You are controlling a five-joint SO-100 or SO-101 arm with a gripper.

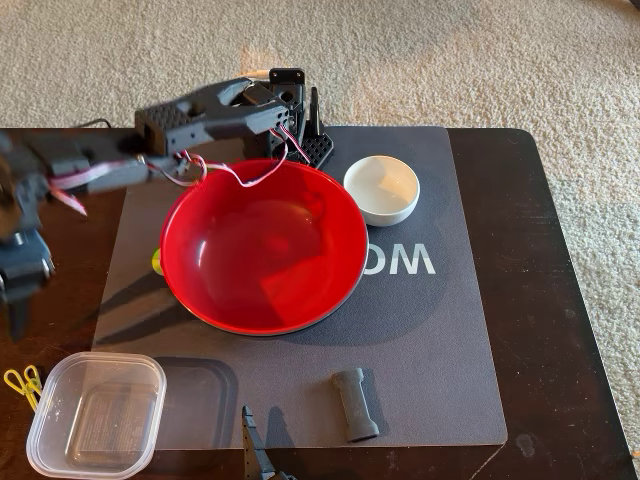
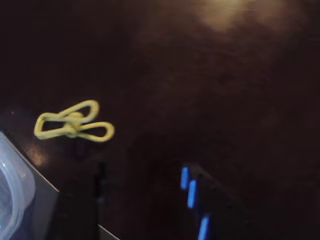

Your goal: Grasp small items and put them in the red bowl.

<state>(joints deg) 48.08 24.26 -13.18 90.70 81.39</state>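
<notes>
The red bowl [image 1: 263, 245] sits in the middle of a grey mat [image 1: 440, 340] and looks empty. The clear square tub [image 1: 97, 412] stands at the front left; its corner shows in the wrist view [image 2: 10, 195]. The tiny yellow clip [image 1: 22, 383] lies on the dark table left of the tub, and in the wrist view [image 2: 72, 125] it lies ahead and left of the fingers. The dark grey spool bar [image 1: 355, 403] lies on the mat's front. My gripper [image 1: 20, 300] hangs blurred at the far left, above the clip; in the wrist view [image 2: 145, 180] it looks open and empty.
A small white bowl [image 1: 381, 188] stands at the back right of the red bowl. A yellow-green bit [image 1: 157, 262] peeks out at the red bowl's left rim. A dark pointed object [image 1: 255, 445] stands at the front edge. Carpet lies beyond the table.
</notes>
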